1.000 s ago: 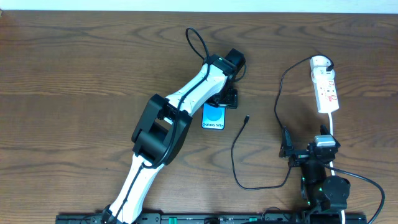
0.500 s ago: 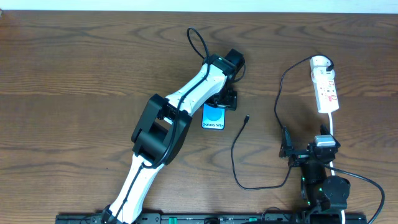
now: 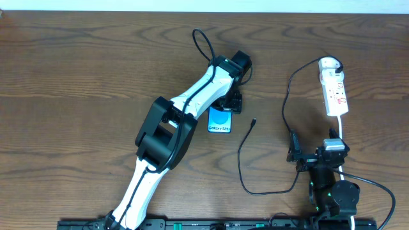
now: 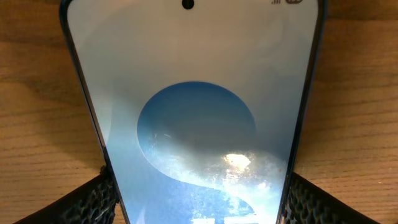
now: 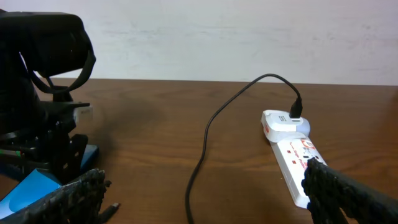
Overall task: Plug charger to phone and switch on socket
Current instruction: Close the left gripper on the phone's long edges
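The phone (image 3: 219,121) lies flat on the table with its cyan-and-white screen up, and it fills the left wrist view (image 4: 193,93). My left gripper (image 3: 230,102) is at the phone's far end, with one finger pressed against each long edge (image 4: 199,193). The charger cable (image 3: 241,167) loops across the table. Its connector tip (image 3: 254,121) lies free just right of the phone, and its black plug (image 3: 337,64) sits in the socket (image 3: 335,92), a white power strip. My right gripper (image 3: 316,152) is open and empty, near the front edge below the strip.
The right wrist view shows the connector tip (image 5: 112,207), the cable (image 5: 205,155), the power strip (image 5: 292,152) and the left arm over the phone (image 5: 31,186). The strip's white cord (image 3: 342,131) runs past the right arm. The table is brown wood.
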